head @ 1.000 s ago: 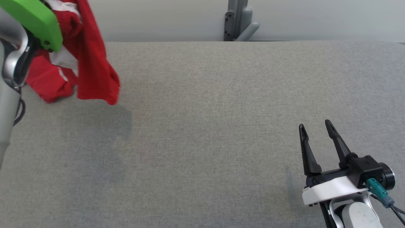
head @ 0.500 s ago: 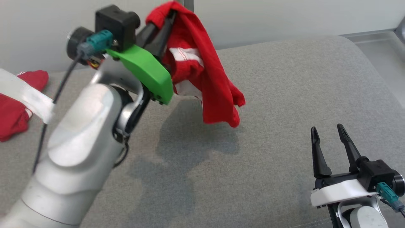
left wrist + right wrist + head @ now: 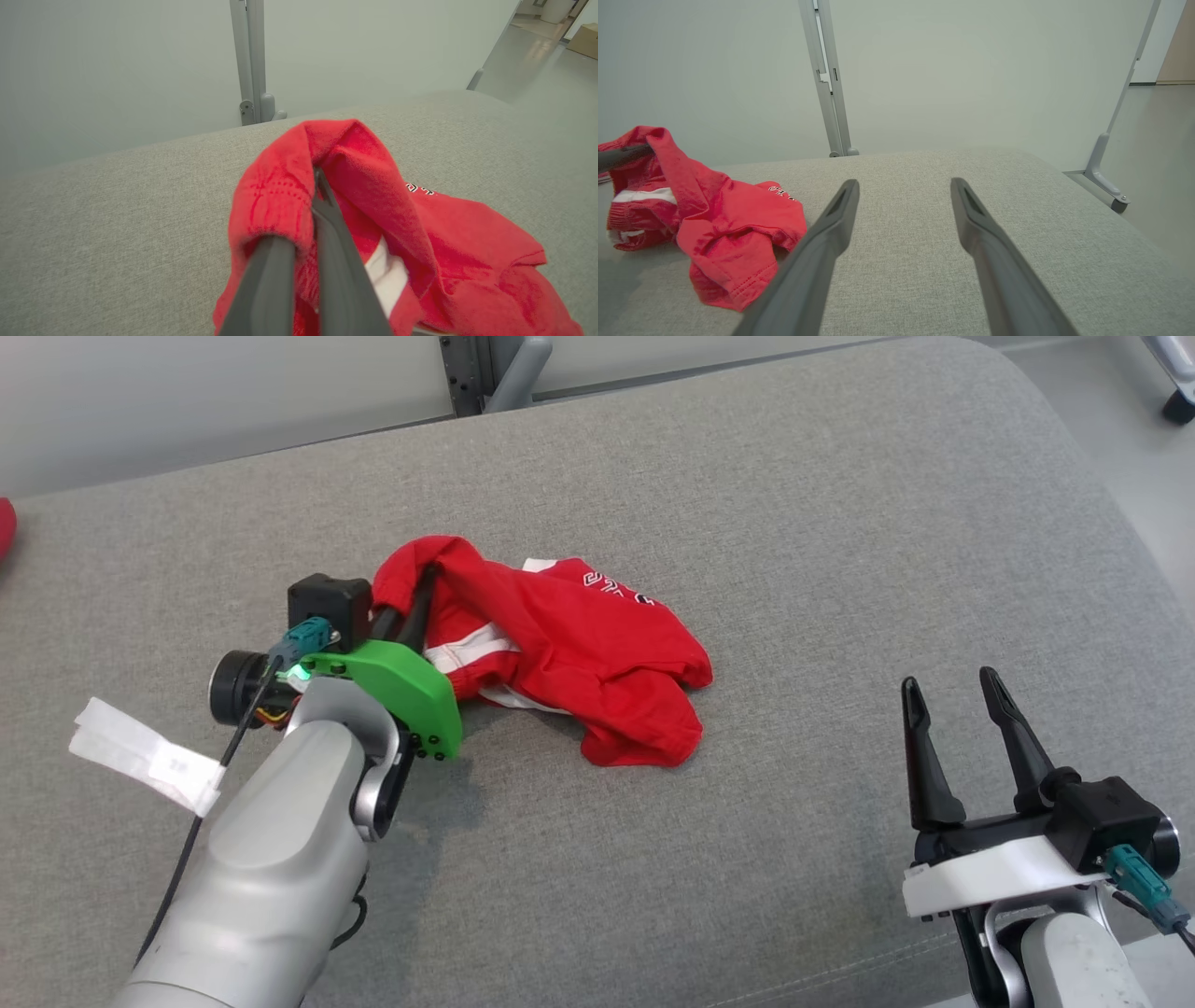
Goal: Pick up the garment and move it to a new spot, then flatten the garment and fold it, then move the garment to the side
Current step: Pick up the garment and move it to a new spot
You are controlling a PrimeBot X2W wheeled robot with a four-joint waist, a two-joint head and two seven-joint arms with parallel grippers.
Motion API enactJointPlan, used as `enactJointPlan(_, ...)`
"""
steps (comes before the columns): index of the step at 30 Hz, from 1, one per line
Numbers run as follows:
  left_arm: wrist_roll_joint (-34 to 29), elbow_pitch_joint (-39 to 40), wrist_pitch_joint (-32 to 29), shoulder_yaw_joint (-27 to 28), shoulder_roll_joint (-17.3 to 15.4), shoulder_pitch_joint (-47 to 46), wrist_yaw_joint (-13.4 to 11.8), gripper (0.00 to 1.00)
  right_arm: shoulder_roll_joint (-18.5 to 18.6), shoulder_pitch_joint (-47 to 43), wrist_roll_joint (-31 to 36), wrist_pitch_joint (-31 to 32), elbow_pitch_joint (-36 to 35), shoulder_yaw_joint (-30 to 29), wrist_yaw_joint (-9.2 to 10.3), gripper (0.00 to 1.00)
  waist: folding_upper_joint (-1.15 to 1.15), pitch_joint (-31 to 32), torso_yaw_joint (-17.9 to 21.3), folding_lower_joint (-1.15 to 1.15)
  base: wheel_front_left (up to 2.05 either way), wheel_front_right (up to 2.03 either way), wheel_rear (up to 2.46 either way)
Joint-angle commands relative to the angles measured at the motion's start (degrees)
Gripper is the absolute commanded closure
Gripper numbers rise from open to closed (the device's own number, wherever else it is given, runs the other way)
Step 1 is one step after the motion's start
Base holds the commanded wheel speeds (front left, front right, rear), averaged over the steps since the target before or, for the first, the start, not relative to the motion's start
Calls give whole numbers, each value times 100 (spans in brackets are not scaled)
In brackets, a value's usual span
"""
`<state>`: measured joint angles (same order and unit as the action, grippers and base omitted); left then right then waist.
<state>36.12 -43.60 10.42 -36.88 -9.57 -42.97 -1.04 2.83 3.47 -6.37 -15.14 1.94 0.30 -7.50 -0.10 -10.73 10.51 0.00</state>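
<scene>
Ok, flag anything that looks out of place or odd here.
The red garment lies crumpled in a heap on the grey cushion, not flat, with one fold hooked over the shut left end effector. A white tag sticks out from that arm's cable.

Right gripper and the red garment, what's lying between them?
Just bare grey cushion lies between the right gripper and the red garment, as the head view shows.
</scene>
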Motion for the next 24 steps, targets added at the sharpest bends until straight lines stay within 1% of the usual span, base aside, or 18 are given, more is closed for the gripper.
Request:
enactJointPlan(1, 0, -247, 86, 56, -43, -89, -31, 100, 11, 70, -18, -5, 3, 3, 2, 0, 10, -137, 68, 0, 0, 0, 0)
enactJointPlan(4, 64, -773, 189, 130, -55, -150, -43, 100, 11, 107, -28, -5, 20, 39, 2, 0, 10, -158, 46, 0, 0, 0, 0)
enactJointPlan(8, 108, -1281, 298, 189, -28, -152, -13, 100, 11, 113, -15, -5, 44, 47, 2, 0, 10, -120, -38, 0, 0, 0, 0)
enactJointPlan(9, 105, -1380, 332, 193, -13, -140, -4, 86, 12, 105, -8, -5, 51, 44, 2, 0, 10, -101, -67, 0, 0, 0, 0)
enactJointPlan(10, 117, -1461, 350, 200, 4, -114, 15, 74, 12, 90, 3, -5, 59, 35, 2, 0, 10, -79, -95, 0, 0, 0, 0)
enactJointPlan(11, 134, -1533, 381, 220, 19, -89, 42, 60, 12, 75, 11, -5, 66, 31, 2, 0, 10, -57, -124, 0, 0, 0, 0)
enactJointPlan(13, 132, -1623, 431, 250, 30, -40, 61, 0, 11, 48, 26, -5, 74, 24, 2, 0, 10, -5, -186, 0, 0, 0, 0)
enactJointPlan(18, 157, -1640, 483, 342, 92, 81, 201, 0, 12, -11, 77, -5, 109, -5, 2, 0, 10, 194, -356, 0, 0, 0, 0)
enactJointPlan(24, -3, -1200, 475, 517, 27, 418, 303, 0, 12, -99, 119, -5, 143, -9, 2, 0, 10, 448, -535, 0, 0, 0, 0)
